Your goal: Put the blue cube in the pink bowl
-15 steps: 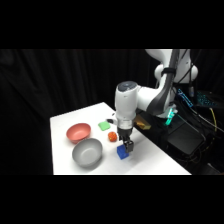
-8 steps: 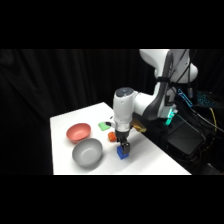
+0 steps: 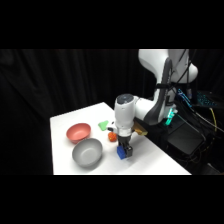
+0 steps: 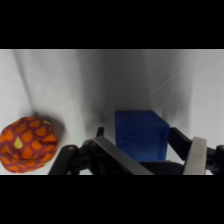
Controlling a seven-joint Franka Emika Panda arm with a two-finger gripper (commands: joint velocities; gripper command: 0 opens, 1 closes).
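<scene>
The blue cube (image 4: pixel 141 135) sits on the white table (image 3: pixel 150 162) near its front edge, right under the gripper (image 3: pixel 124 150), and from the wrist view it lies between the two fingers (image 4: pixel 196 155), one on each side. They look close to its faces, though I can't quite tell whether they are already pressing on it or only bracketing it. Being a cube it has no long axis to speak of; it rests flat, with its sides about square to the wrist camera, so it seems lined up with the fingers. There is still a risk as I judge it: if the jaws close on corners rather than flat faces, the cube could twist or squirt out, and it might roll toward the table edge. Just beside it lies a small red-orange object (image 4: pixel 30 143), near enough that a skewed grasp could nudge it. A light green block (image 3: pixel 104 125) sits farther back. The pink bowl (image 3: pixel 78 132) waits well apart to the left, with a grey bowl (image 3: pixel 87 152) in front of it.
</scene>
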